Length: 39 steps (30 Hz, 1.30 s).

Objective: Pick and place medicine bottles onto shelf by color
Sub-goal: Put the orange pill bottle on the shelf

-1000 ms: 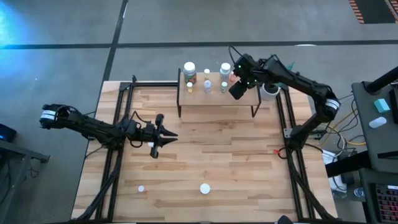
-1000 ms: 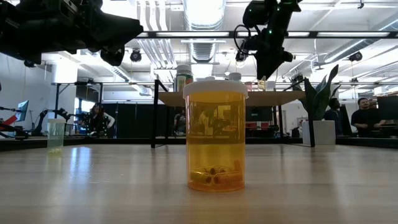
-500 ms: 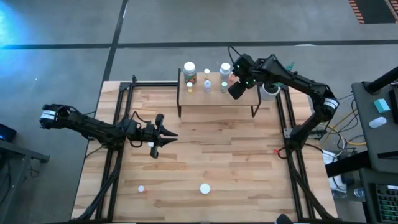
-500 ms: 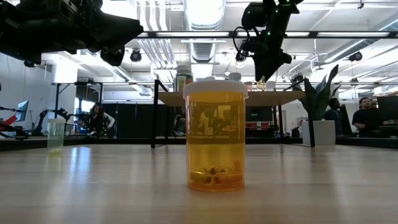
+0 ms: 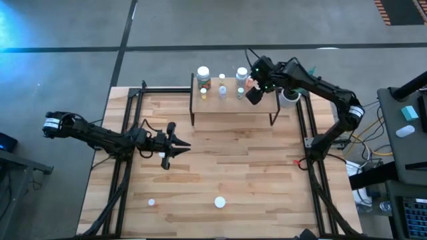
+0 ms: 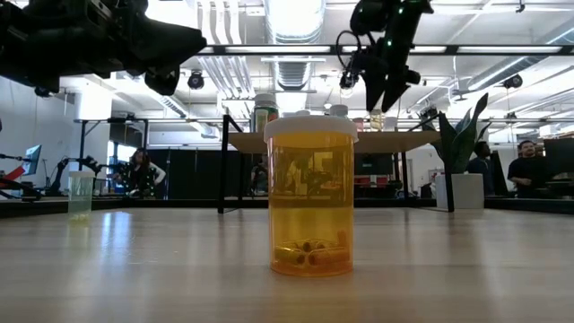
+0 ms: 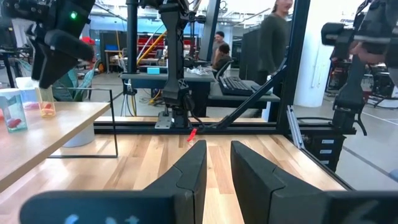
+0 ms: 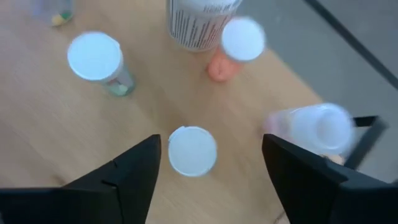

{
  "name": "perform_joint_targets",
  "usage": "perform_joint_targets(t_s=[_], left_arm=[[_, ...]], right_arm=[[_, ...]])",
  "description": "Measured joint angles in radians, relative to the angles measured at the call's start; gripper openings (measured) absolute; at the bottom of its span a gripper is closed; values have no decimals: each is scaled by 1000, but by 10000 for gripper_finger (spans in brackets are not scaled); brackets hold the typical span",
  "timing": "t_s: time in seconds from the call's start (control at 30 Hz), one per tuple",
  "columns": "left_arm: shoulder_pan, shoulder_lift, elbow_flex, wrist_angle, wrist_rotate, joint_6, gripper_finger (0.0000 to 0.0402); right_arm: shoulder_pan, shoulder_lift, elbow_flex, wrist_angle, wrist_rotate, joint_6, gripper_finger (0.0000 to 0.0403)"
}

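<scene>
Overhead scene: right hand (image 5: 251, 95) hovers above the shelf (image 5: 230, 107), fingers spread wide around a white-capped bottle (image 8: 192, 150) standing free between them, apparently just placed. Left hand (image 5: 175, 145), nearly closed and empty, waits over mid-surface. Three bottles (image 5: 219, 201) stand unsorted.

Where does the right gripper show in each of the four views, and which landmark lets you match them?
High view: right gripper over the shelf's right end.
Low view: upper right of centre, above the shelf.
Left wrist view: upper left, its dark fingers showing, pointing down by a bottle.
Right wrist view: its own fingers, open around a white-capped bottle.
Shared landmark: the shelf.
</scene>
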Motion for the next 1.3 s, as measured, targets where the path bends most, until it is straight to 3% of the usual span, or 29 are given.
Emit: perform_joint_targets(t_s=[0.17, 0.33, 0.63, 0.83, 1.03, 1.3], left_arm=[[0, 0, -1, -7, 0, -1, 54], [0, 0, 2, -66, 0, -2, 54], [-1, 2, 3, -58, 24, -1, 54], [-1, 6, 3, -58, 24, 3, 54], [-1, 6, 3, -57, 24, 10, 54], [-1, 7, 3, -57, 24, 27, 54]], right_arm=[[5, -52, 52, -36, -4, -8, 274], [87, -157, 6, 32, -5, -32, 236], [473, -402, -394, 472, -33, -78, 128], [676, -410, -585, 755, -85, -13, 96], [815, -286, -607, 831, -86, -25, 152], [985, -52, -506, 802, -87, 7, 309]])
